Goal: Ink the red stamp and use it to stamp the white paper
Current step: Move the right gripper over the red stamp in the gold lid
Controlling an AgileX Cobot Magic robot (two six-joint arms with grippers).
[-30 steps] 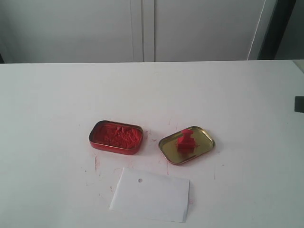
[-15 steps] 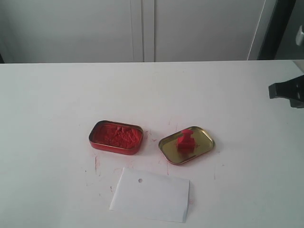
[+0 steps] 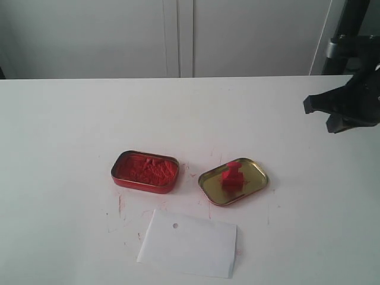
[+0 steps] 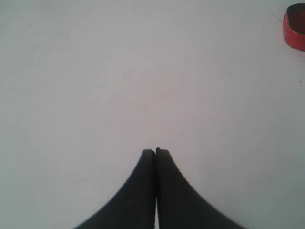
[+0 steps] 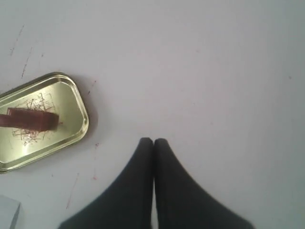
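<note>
Both pairs of my jaws are pressed together, fingertip against fingertip, with nothing between them. My left gripper hangs over bare white table, and only a corner of the red tin of paste shows at the edge of its wrist view. My right gripper hangs over the table too, with the gold tin lid near it but clear of it.

From the exterior view, my right arm is to the upper right of the gold lid, well apart from it. The red stamp stands upright inside that lid, on its square base with the knobbed handle up. The open red tin, filled with crumbly red paste, sits just left of the lid without touching it. The white paper lies flat below the lid, towards the camera, close to it but apart; its small punched hole is near the edge that faces the lid. Faint red smudges mark the table around the lid.
</note>
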